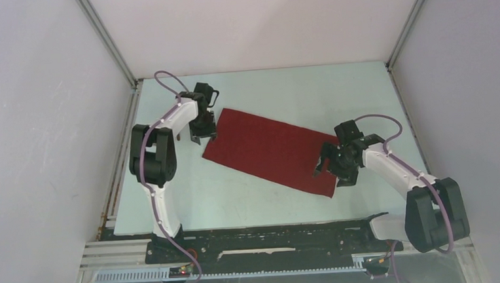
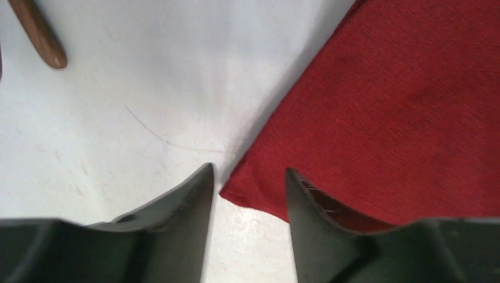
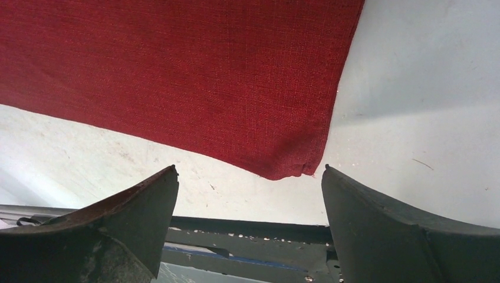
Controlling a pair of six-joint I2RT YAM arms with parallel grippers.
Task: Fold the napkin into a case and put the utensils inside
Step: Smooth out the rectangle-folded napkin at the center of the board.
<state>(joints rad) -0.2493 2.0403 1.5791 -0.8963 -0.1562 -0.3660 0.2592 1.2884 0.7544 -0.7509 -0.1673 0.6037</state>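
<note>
While white walls (image 1: pixel 240 24) enclose it, table (image 1: pixel 283 87) bears napkin (image 1: pixel 267 150).

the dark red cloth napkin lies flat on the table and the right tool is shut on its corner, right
No. The dark red cloth napkin lies flat on the table, but the right tool is open: its jaws stand wide apart, the corner lying unheld just ahead of them. The right wrist view shows it.

Both white arms (image 1: pixel 163 209) have black joints (image 1: pixel 153 155), dark grey jaws and a trailing purple cable (image 1: pixel 162 73).
</note>
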